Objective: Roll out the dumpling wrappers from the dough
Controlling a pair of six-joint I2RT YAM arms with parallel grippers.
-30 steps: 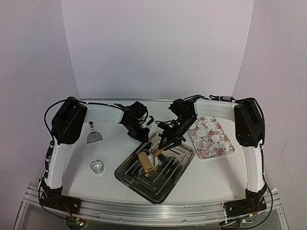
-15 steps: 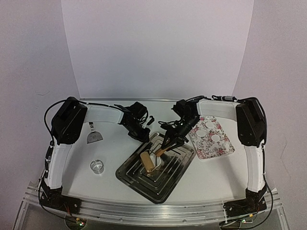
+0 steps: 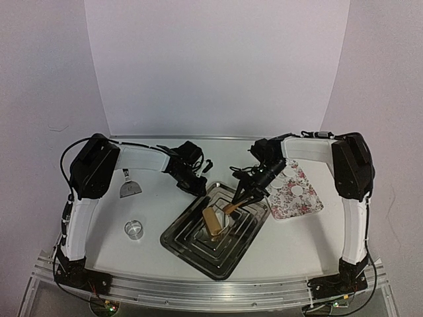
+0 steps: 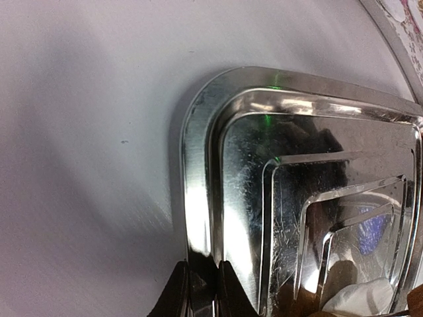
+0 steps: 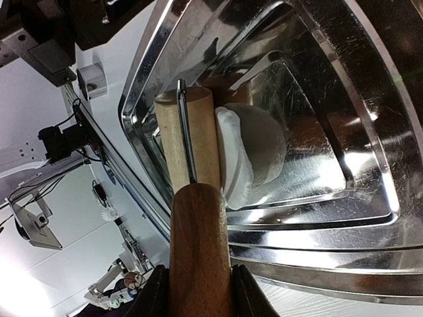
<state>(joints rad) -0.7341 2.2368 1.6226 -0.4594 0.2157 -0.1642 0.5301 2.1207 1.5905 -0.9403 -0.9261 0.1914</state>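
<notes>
Since a second ago my right gripper [image 3: 246, 193] has drawn toward the right side of the shiny stepped rectangular steel tray [image 3: 198, 254]. The pale wooden rolling pin [image 3: 213, 221] it carries has shifted the same way across the tray floor. My left gripper [image 3: 197, 188] has stayed at the tray's far left rim.

Top view: the tray lies skewed on the white table [image 3: 291, 244]. Just right of the tray is a rectangular pink-flowered plate [image 3: 305, 206], partly under my right arm. The dumpling wrappers [image 3: 299, 189], small flat white discs, lie on that plate. Left of the tray stands a clear round ring cutter [image 3: 134, 228]. Beyond it, further from the tray's near corner, lies a flat metal scraper [image 3: 129, 188].

Left wrist view: my two fingers are closed together on the tray's raised rim, one on each side. A soft white lump of dough [image 4: 362, 297] shows in the tray's innermost step.

Right wrist view: my fingers are clamped on the darker wooden handle of the rolling pin. The roller lies against the dough, which bulges out beside it on the tray's lowest level.
</notes>
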